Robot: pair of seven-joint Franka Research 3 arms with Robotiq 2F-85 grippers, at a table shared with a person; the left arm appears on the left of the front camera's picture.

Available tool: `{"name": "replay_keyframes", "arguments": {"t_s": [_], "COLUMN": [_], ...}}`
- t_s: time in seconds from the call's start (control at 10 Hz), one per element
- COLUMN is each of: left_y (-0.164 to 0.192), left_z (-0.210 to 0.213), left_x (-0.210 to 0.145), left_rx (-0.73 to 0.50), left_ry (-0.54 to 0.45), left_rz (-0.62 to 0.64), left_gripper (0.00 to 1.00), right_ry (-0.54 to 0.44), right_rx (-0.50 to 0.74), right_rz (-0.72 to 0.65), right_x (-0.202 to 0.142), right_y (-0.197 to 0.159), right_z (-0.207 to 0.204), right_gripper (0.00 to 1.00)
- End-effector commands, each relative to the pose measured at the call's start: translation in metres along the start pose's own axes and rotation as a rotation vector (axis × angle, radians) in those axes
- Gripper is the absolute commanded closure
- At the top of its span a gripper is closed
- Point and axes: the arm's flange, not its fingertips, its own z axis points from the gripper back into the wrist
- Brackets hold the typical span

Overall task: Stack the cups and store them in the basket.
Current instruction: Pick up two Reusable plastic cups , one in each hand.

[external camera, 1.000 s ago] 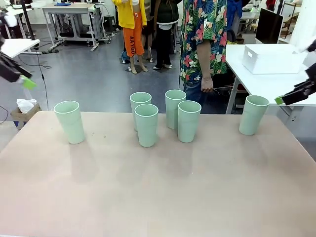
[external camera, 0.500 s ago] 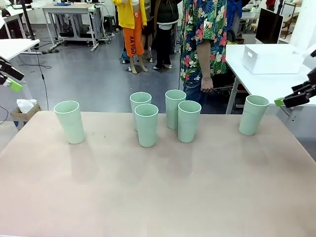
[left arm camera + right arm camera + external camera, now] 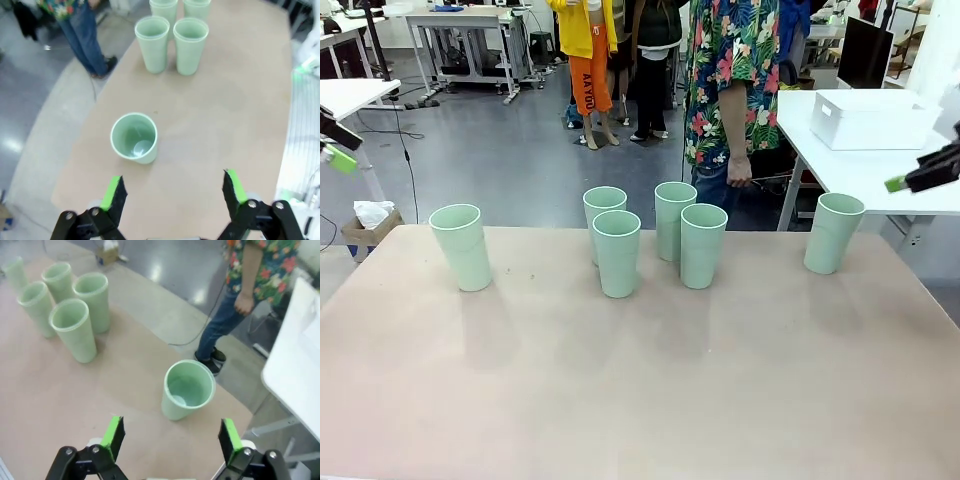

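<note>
Six tall pale mint-green plastic cups (image 3: 617,253) stand upright on the tan table (image 3: 640,400). Four cluster mid-table, the rear pair half hidden behind the front pair. One lone left cup (image 3: 134,137) and one lone right cup (image 3: 187,390) stand well apart from them.

My left gripper (image 3: 173,181) is spread wide and holds nothing, with the lone left cup ahead of its fingers. In the front view the picture's edge cuts it down to a green pad and a bit of black. My right gripper (image 3: 171,425) is likewise released and bare, looking down at the lone right cup.

At the top of my left wrist view two of the clustered cups are cut off.

A large white rectangular plastic basket (image 3: 865,128) sits on a separate white table beyond the right corner, apart from every cup. Only its near walls show. Its inside is hidden, and its right end seems to blur into the background.
</note>
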Motion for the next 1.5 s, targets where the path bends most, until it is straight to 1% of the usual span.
{"name": "replay_keyframes", "arguments": {"t_s": [0.0,0.1,0.3,0.5,0.6,0.8,0.9,1.0,1.4], "left_y": [0.026,0.031,0.044,0.039,0.038,0.035,0.03,0.027,0.026], "left_z": [0.027,0.036,0.048,0.052,0.053,0.044,0.042,0.041,0.037], "left_x": [-0.021,-0.032,-0.061,-0.079,-0.088,-0.093,-0.091,-0.088,-0.084], "left_rx": [-0.089,-0.087,-0.136,-0.158,-0.146,-0.124,-0.122,-0.131,-0.163], "left_ry": [-0.11,-0.12,-0.166,-0.197,-0.211,-0.247,-0.265,-0.291,-0.34], "left_rz": [-0.027,-0.039,-0.063,-0.111,-0.122,-0.09,-0.097,-0.104,-0.147], "left_gripper": [0.0,0.0,0.0,0.0,0.0,0.0,0.0,0.0,0.0], "right_ry": [-0.024,-0.023,-0.025,-0.046,-0.067,-0.103,-0.117,-0.145,-0.184], "right_rx": [0.088,0.083,0.083,0.088,0.091,0.099,0.098,0.107,0.143], "right_rz": [0.014,0.021,0.027,0.01,-0.012,-0.041,-0.053,-0.06,-0.053], "right_x": [0.021,0.022,0.011,-0.01,-0.024,-0.045,-0.051,-0.054,-0.053], "right_y": [-0.063,-0.078,-0.106,-0.12,-0.125,-0.129,-0.13,-0.133,-0.138], "right_z": [0.003,0.009,0.021,0.04,0.049,0.065,0.068,0.069,0.063], "right_gripper": [0.0,0.0,0.0,0.0,0.0,0.0,0.0,0.0,0.0]}}
